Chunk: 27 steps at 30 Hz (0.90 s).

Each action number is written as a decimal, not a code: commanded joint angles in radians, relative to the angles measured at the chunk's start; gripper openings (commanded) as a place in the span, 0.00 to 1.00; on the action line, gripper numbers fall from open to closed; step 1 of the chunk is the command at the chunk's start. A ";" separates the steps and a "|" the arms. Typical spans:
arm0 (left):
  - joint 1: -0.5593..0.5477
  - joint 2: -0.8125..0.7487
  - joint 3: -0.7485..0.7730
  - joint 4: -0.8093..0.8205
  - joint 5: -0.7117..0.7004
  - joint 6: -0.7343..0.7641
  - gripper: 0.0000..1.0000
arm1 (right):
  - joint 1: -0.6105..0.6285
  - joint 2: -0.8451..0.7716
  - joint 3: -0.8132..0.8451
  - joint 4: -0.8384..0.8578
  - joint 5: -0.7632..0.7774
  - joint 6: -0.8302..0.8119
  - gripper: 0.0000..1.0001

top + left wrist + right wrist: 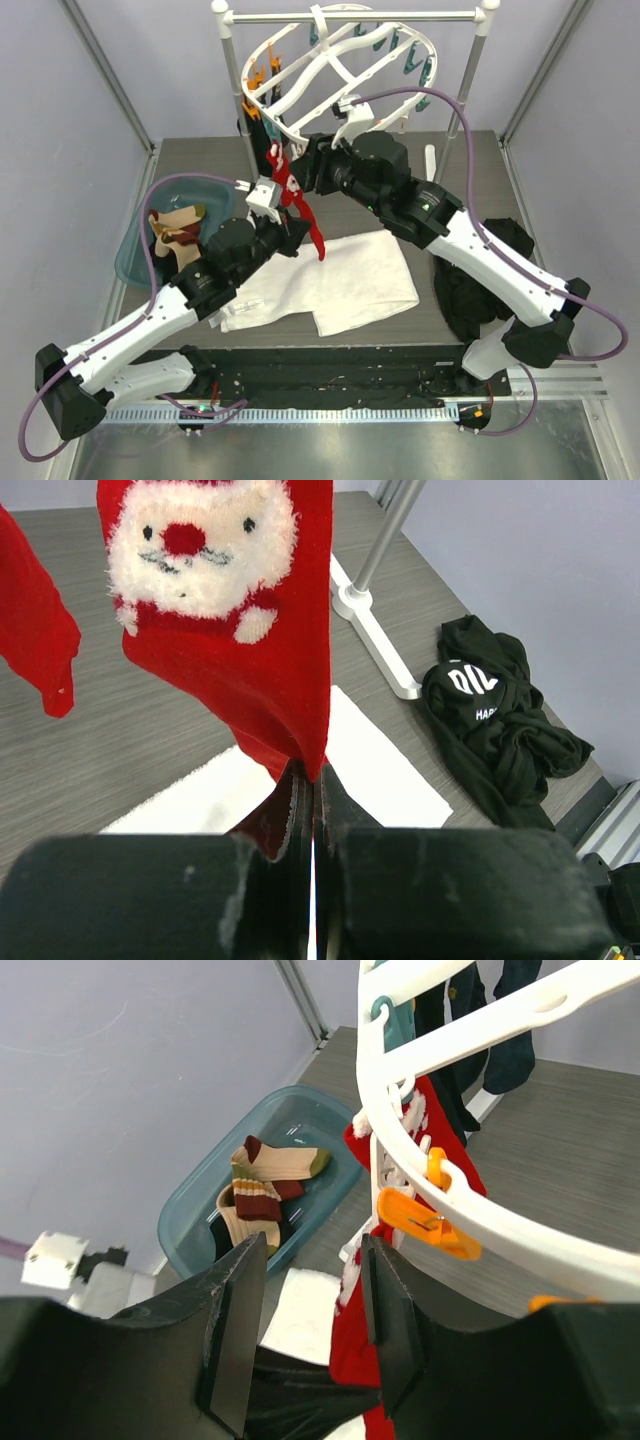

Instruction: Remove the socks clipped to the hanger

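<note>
Quick one from the remote desk. The hanger hangs tilted off the grey rail. The red Santa sock dangles from its near rim. Can't tell which clip has it, but an orange clip sits right beside it. Left pincer is clamped on the sock's lower end, fabric bunched betw the fingers. Right pincer is open just under the hanger rim, next to that orange clip, nothing in it afaict.

Handling: the sock looks light, soft and stretchy, so it'll prob stretch before the clip gives. The hanger looks free to swing on its hook, so imo a straight tug drags the whole frame w/ it. Better to hold low on the sock and squeeze the clip's tails w/ the other pincer, or brace the rim.

Around the hanger:
- A second red sock hangs next to this one, and dark navy socks are on the far rim.
- Below it on the bench is a white cloth.
- A black garment lies off to one side.
- A teal tub w/ tan striped socks in it sits on the other side.
- The rail pole stands close behind, and neighbouring clips crowd the right pincer's approach.
</note>
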 commanded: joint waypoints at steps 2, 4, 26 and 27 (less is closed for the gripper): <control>-0.006 -0.027 -0.008 0.019 -0.016 0.009 0.00 | 0.003 0.044 0.078 0.072 0.049 -0.012 0.50; -0.006 -0.026 -0.006 0.019 -0.015 0.012 0.00 | 0.003 0.054 0.084 0.078 0.051 -0.012 0.50; -0.006 -0.035 0.006 0.019 -0.016 0.012 0.00 | 0.004 0.153 0.174 0.000 0.276 -0.042 0.50; -0.006 -0.033 0.006 0.019 -0.018 0.012 0.00 | 0.006 0.150 0.173 -0.005 0.285 -0.039 0.50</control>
